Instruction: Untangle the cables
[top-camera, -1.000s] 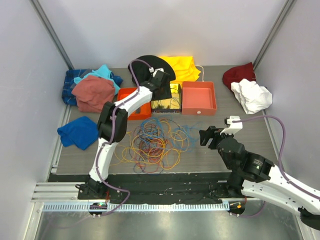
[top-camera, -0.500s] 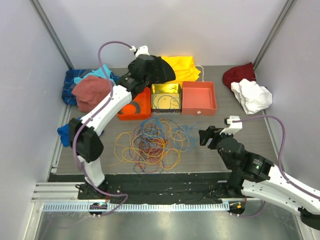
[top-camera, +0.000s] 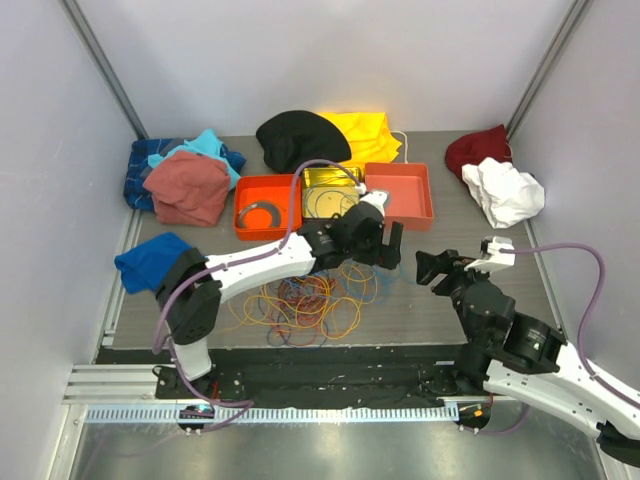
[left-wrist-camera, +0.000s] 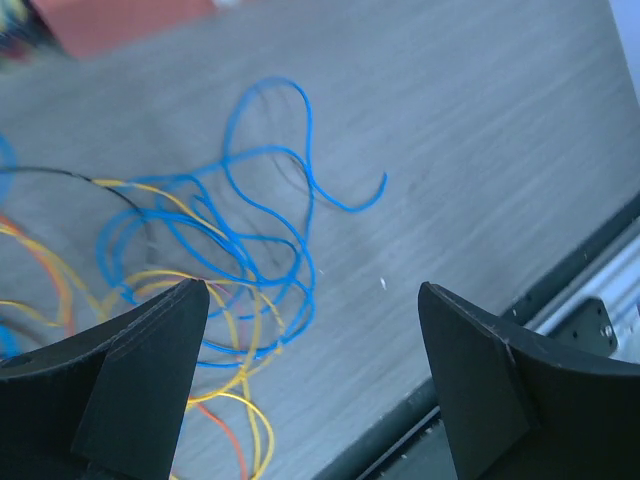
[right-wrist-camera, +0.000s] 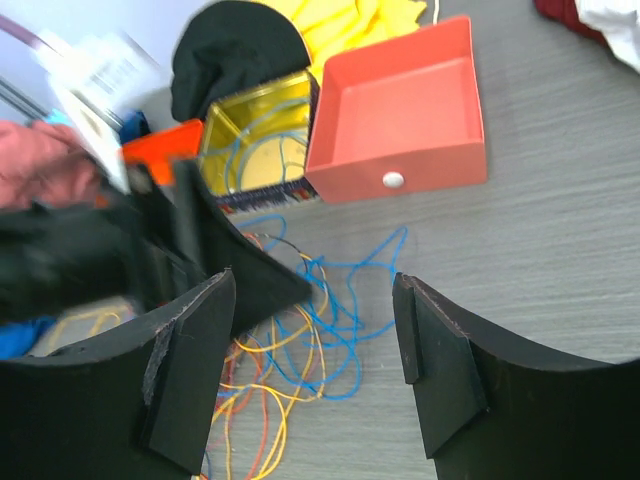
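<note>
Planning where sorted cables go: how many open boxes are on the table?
3: an orange tray at left, a gold tin in the middle, a salmon-red box at right.

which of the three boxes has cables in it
The gold tin in the middle: cables loop inside it. The orange tray holds only a grey ring, the red box nothing.

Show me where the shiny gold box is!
In the top view, the gold box sits toward the back, between the orange tray on its left and the coral box on its right, with the black cloth behind it.
</note>
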